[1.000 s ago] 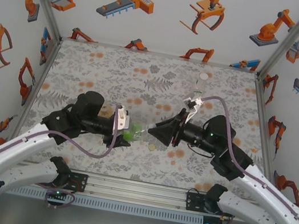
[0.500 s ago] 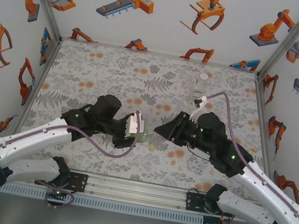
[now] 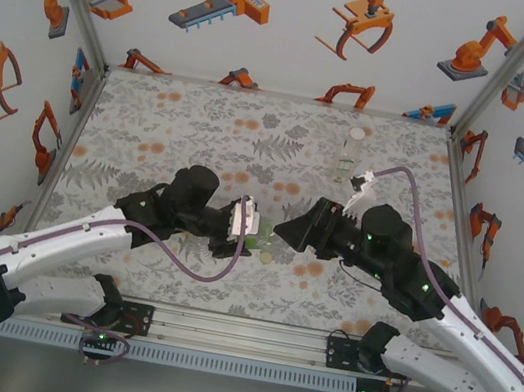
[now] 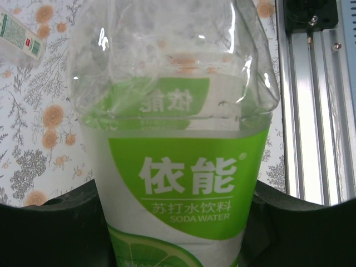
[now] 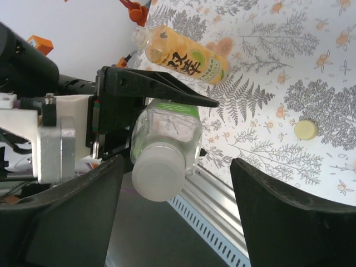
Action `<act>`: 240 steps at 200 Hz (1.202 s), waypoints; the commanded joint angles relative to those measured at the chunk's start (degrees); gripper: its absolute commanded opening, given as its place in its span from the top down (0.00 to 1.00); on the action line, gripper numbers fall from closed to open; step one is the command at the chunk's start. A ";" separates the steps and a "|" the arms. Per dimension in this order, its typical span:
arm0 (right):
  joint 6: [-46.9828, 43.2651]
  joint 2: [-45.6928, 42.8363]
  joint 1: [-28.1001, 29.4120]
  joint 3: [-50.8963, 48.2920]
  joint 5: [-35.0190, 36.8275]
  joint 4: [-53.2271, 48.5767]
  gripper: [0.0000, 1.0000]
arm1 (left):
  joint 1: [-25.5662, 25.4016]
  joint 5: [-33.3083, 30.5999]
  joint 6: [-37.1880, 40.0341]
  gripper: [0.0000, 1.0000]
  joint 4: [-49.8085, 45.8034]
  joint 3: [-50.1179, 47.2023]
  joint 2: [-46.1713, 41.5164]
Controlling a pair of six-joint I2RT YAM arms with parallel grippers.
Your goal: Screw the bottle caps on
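Green-labelled bottle [image 4: 183,183], printed "依能" and "SODA WATER", is clamped in the left tool [image 3: 251,237] over the counter's [image 3: 174,120] middle, a little toward the near side, a white cap [image 5: 159,173] on its neck. Right tool [image 5: 175,217] faces it, jaws apart. A yellowish cap [image 5: 305,129] lies on the counter.

Your right pincer [image 5: 176,161] spread wide, left pincer [image 5: 203,127] clamping a white-capped green-label bottle [image 5: 167,130] ahead, amber bottle [image 5: 183,55] lying beyond, yellow cap [image 5: 305,129] on tabletop [image 5: 278,67].
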 commanded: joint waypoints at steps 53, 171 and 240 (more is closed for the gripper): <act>-47.65 -5.05 0.28 6.06 -14.00 -1.41 0.28 | -0.40 7.11 0.93 1.00 -1.49 1.79 -1.82; -91.48 3.38 0.38 11.43 -34.33 -9.22 0.35 | -0.38 8.22 -0.70 1.00 -5.49 0.86 -5.71; -90.09 3.45 0.37 10.00 -33.24 -4.41 0.47 | -0.44 8.24 -0.38 1.00 -6.46 0.81 -5.98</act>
